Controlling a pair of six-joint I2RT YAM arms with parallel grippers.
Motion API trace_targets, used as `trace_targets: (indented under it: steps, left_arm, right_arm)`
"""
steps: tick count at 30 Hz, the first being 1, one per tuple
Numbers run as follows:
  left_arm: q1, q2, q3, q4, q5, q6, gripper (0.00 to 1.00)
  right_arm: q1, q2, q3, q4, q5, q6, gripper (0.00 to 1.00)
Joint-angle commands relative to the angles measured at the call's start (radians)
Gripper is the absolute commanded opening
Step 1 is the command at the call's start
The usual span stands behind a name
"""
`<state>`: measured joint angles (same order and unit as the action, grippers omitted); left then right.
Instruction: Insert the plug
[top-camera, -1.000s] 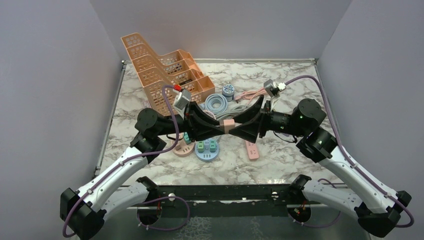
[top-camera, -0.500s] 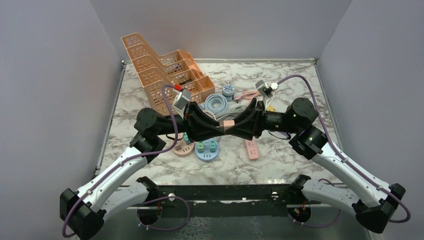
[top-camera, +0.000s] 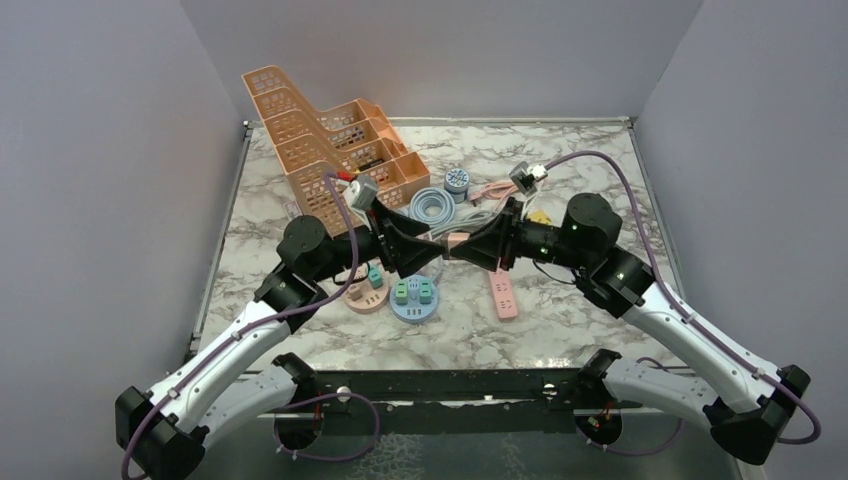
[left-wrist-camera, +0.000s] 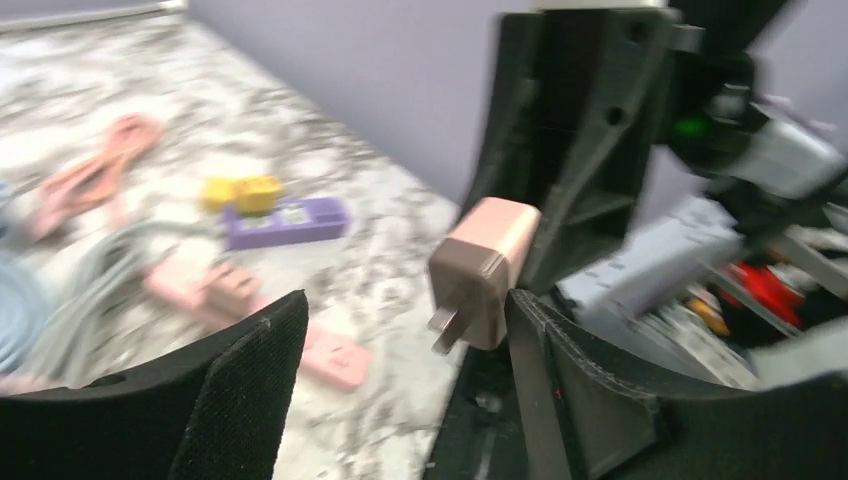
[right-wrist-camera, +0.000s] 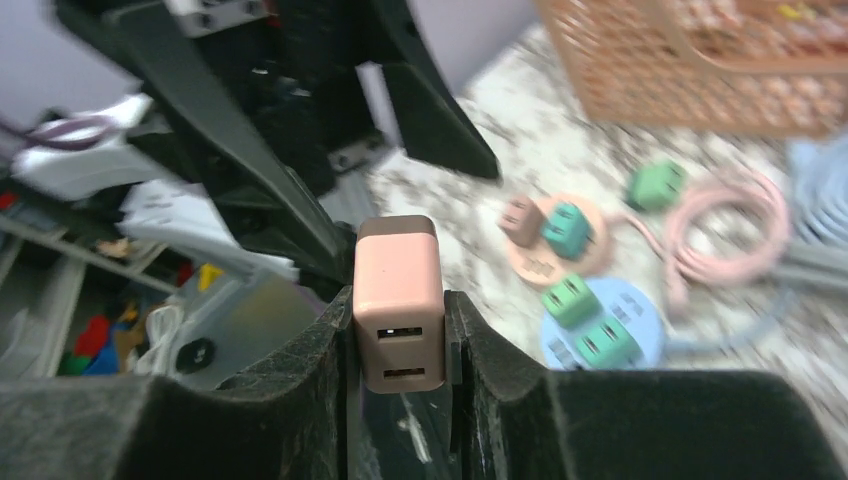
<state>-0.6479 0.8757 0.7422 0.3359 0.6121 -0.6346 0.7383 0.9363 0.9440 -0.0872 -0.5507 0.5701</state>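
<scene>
Plug (right-wrist-camera: 398, 290) (pink, two USB ports facing the right wrist camera) hangs in mid-air over the marble table (top-camera: 560, 330), roughly at its middle, in front of the orange basket (top-camera: 320, 150). The right gripper (right-wrist-camera: 398, 350) is clamped on the plug's sides. The left gripper (left-wrist-camera: 405, 310) has its jaws apart, with the plug's prongs turned toward the gap, close by one finger; whether they touch I cannot tell. Below lie a blue round socket (top-camera: 414, 297) and a pink strip (top-camera: 503, 298).
</scene>
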Motion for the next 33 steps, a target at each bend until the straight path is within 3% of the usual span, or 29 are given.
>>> trace_targets:
  steps: [1,6,11,19,28,33]
  left_arm:
    - [0.002,-0.071,-0.033,-0.287,-0.451,0.144,0.75]
    - [0.002,-0.126,-0.077,-0.381,-0.7,0.141,0.75]
    - [0.001,-0.166,-0.097,-0.426,-0.826,0.146,0.75]
    - [0.002,-0.193,-0.046,-0.534,-0.958,0.365,0.77]
    - [0.002,-0.192,-0.078,-0.509,-0.983,0.285,0.78]
    - [0.001,-0.148,-0.07,-0.481,-0.922,0.217,0.78]
  right_arm:
    - [0.006,0.035,0.056,-0.336,0.315,-0.074,0.01]
    - [0.006,0.093,0.086,-0.556,0.526,-0.06,0.01]
    - [0.004,0.187,0.139,-0.734,0.708,-0.031,0.01]
    - [-0.004,0.374,0.217,-0.827,0.697,-0.106,0.01]
    - [-0.069,0.486,0.204,-0.826,0.729,-0.108,0.01]
    - [-0.095,0.536,0.194,-0.793,0.72,-0.123,0.01]
